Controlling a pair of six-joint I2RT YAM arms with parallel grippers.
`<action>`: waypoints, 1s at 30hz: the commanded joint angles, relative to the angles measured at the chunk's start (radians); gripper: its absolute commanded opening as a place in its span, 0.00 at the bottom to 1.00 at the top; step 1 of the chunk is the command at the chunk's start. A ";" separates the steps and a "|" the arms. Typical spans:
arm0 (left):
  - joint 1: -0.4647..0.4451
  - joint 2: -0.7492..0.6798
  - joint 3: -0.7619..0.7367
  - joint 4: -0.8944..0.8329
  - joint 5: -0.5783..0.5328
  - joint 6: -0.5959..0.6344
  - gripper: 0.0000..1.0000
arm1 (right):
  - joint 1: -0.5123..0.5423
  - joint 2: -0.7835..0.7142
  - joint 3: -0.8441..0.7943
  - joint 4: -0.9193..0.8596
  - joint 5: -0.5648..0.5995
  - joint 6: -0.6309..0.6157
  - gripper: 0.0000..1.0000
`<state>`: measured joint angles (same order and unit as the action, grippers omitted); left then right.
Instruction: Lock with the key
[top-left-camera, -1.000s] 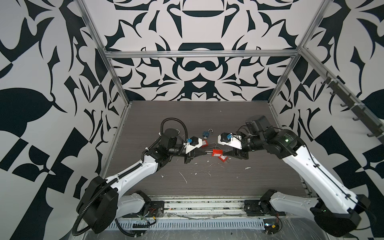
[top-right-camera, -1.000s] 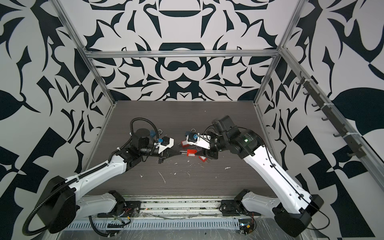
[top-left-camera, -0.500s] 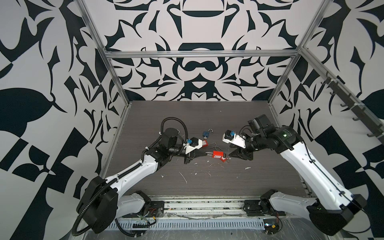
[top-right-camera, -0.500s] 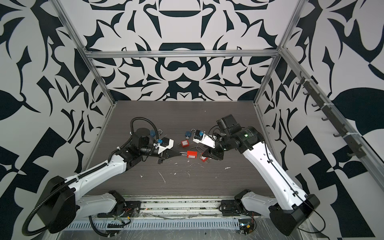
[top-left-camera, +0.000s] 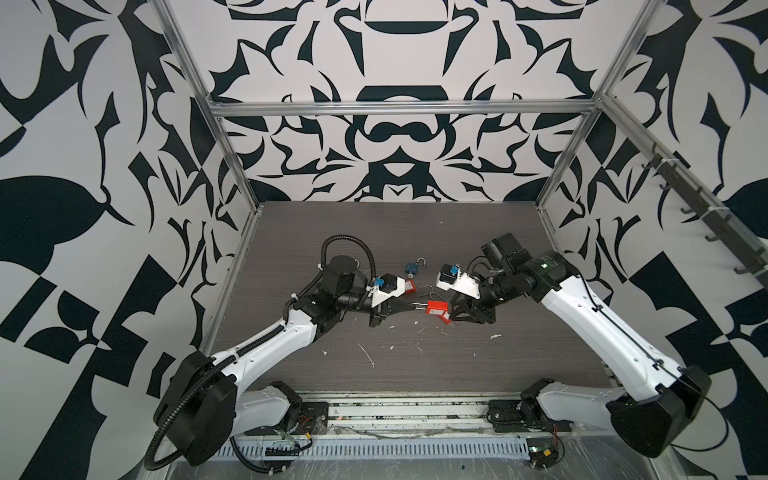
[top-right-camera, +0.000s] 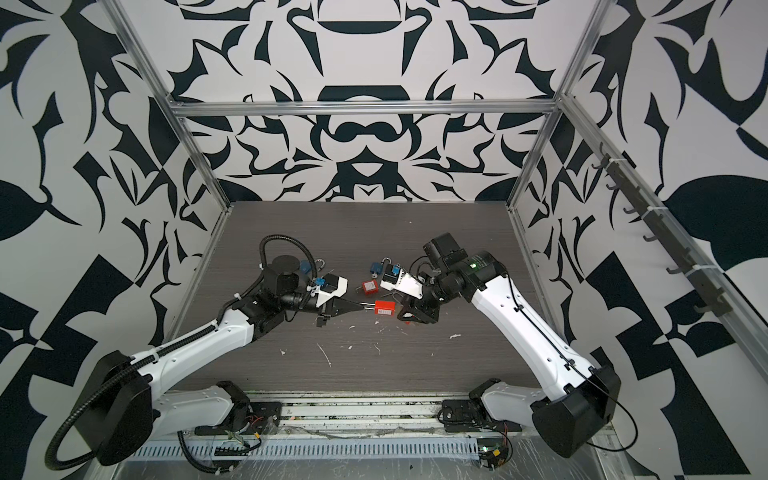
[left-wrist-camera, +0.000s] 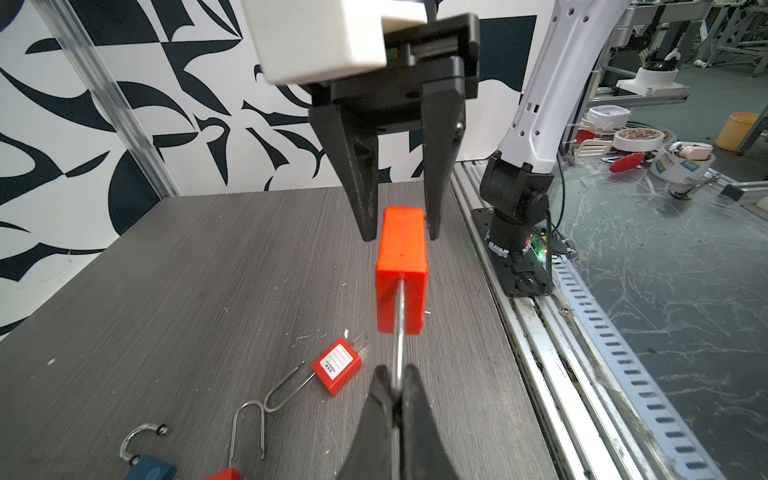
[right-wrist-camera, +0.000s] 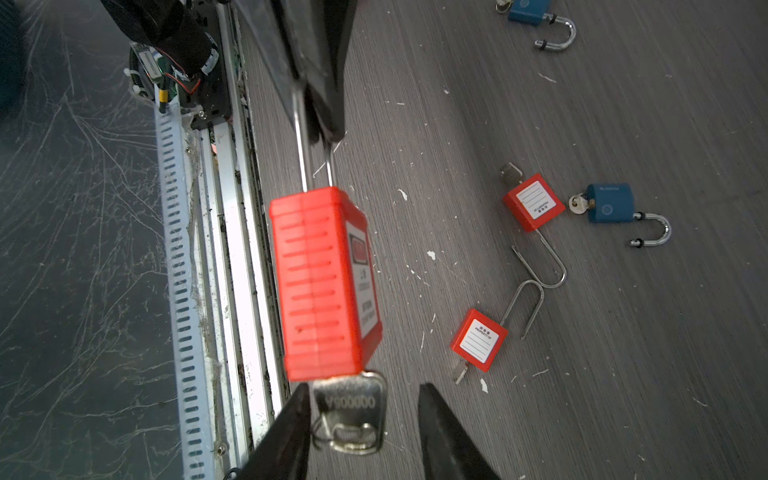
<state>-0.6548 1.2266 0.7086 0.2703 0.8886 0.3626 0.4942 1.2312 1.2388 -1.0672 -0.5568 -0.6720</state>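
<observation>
5 padlocks are in view: 3 red and 2 blue. 1 red padlock (right-wrist-camera: 324, 282) hangs above the table (right-wrist-camera: 623, 395) near its front edge, between the 2 grippers. The left gripper (left-wrist-camera: 395, 374) is clenched on its steel shackle (left-wrist-camera: 400, 328), and the shackle's bend is hidden between those fingers. 1 silver key (right-wrist-camera: 351, 411) on a wire ring (right-wrist-camera: 328, 436) sticks out of the padlock's base. The right gripper (right-wrist-camera: 363, 388) is released, its jaws straddling the key: 1 finger sits at the key's edge and the other stands clear of it.

A 2nd red padlock (right-wrist-camera: 534, 202) and a 3rd red padlock (right-wrist-camera: 478, 340) lie flat on the table, their open shackles meeting, each with a key in its base. The near blue padlock (right-wrist-camera: 610, 203), shackle open, lies just beside the 2nd red padlock. The far blue padlock (right-wrist-camera: 528, 10) is cut off by the edge of the right wrist view, and in a top view (top-right-camera: 305, 266) the left arm partly hides it.
</observation>
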 joint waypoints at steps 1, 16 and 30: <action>-0.006 0.014 0.026 0.055 0.033 -0.022 0.00 | 0.009 -0.040 -0.051 0.121 0.050 0.005 0.43; -0.011 0.014 0.020 0.069 0.015 -0.032 0.00 | 0.074 -0.176 -0.101 0.144 0.183 -0.080 0.54; -0.026 0.004 0.026 0.013 -0.018 -0.006 0.00 | 0.102 -0.143 -0.049 0.151 0.182 -0.055 0.45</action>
<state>-0.6750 1.2522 0.7086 0.2886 0.8688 0.3450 0.5858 1.0992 1.1763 -0.9619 -0.3653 -0.7395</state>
